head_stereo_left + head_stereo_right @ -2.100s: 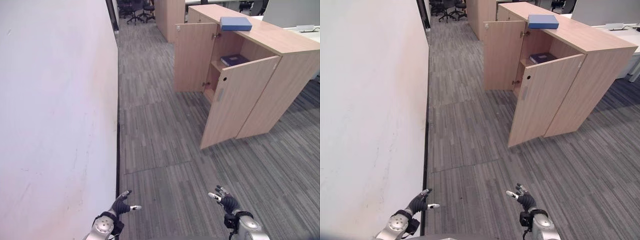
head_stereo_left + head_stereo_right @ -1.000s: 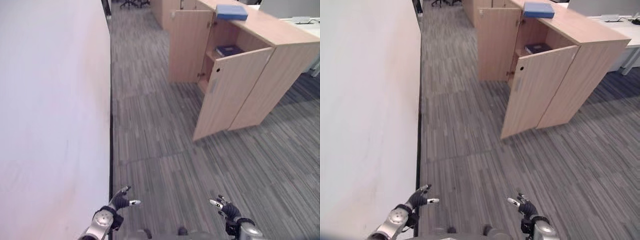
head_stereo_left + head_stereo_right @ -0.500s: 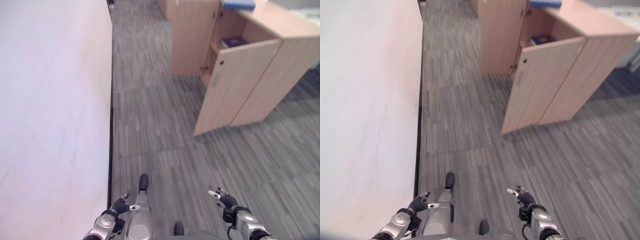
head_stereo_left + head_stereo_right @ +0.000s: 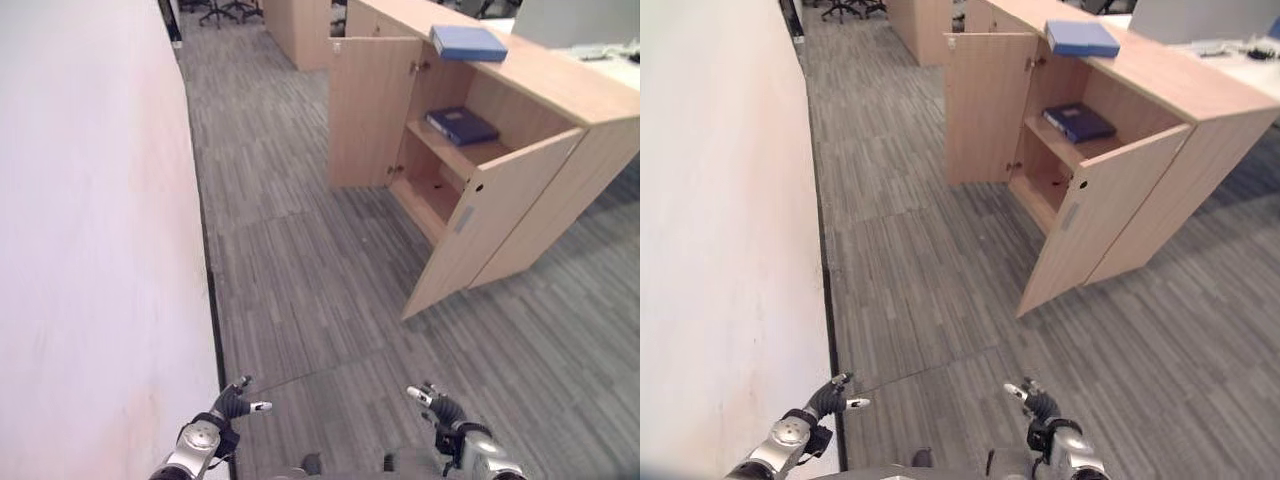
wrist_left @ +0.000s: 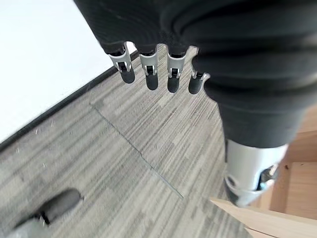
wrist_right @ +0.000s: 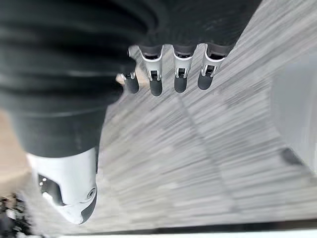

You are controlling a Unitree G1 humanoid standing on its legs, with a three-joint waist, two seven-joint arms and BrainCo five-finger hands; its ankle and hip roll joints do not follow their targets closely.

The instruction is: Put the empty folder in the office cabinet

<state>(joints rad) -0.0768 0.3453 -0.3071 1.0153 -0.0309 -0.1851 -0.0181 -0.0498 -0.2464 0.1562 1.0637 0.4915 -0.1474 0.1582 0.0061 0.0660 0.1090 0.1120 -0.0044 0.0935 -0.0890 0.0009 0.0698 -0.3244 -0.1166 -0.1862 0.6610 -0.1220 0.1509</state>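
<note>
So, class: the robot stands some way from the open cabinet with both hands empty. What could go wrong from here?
1. The near door swings out into the approach path; the robot might bump it while walking up.
2. Two blue folders show: one on the cabinet top, one on the shelf. It could pick the wrong one.
3. Left hand and right hand are open and hold nothing, so fetching comes first.

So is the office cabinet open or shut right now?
Open. Both doors of the cabinet are swung outward, showing the shelf with a dark blue folder lying flat on it.
</note>
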